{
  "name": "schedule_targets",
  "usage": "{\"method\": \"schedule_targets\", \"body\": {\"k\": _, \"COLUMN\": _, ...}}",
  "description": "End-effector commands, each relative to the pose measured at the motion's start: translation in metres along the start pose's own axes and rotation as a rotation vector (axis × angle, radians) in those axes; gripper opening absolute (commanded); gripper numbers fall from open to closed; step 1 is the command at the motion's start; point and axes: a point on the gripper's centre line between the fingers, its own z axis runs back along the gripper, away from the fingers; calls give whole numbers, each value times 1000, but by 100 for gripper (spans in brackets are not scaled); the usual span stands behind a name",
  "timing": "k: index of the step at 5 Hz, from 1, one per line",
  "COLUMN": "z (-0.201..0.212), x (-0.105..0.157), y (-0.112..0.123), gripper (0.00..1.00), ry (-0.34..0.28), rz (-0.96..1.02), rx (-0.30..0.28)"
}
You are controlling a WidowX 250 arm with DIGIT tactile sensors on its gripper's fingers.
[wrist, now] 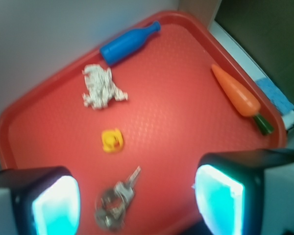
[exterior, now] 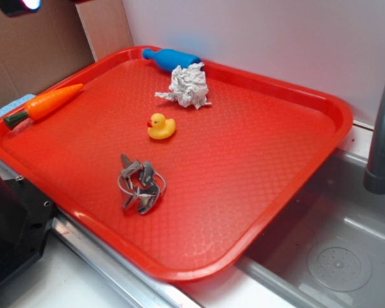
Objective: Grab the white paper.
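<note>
The white paper point(exterior: 190, 86) is a crumpled wad lying at the far side of the red tray point(exterior: 276, 154), just in front of a blue toy bottle point(exterior: 171, 58). In the wrist view the paper point(wrist: 101, 87) lies at the upper left, far from my gripper point(wrist: 137, 203). The gripper is open and empty, its two glowing fingertips wide apart at the bottom of the view, high above the tray's near edge with a bunch of keys point(wrist: 116, 199) below it. A bit of the gripper shows at the top left of the exterior view.
A yellow toy duck point(exterior: 161, 126) sits mid-tray, between the paper and the keys point(exterior: 140, 184). An orange toy carrot point(exterior: 46, 102) lies on the left rim. The tray rests over a sink, with a grey faucet point(exterior: 384, 128) at the right.
</note>
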Motion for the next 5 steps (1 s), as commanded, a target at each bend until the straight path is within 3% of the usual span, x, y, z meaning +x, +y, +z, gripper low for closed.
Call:
{"method": "schedule_targets", "body": {"k": 1, "z": -58, "x": 49, "y": -20, "gripper": 100, "ry": -93, "rz": 147, "rx": 74}}
{"method": "schedule_targets", "body": {"k": 3, "z": -118, "x": 72, "y": -34, "gripper": 100, "ry": -88, "rz": 192, "rx": 97}}
{"method": "schedule_targets", "body": {"k": 5, "z": -175, "x": 78, "y": -47, "gripper": 100, "ry": -3, "rz": 155, "rx": 69}}
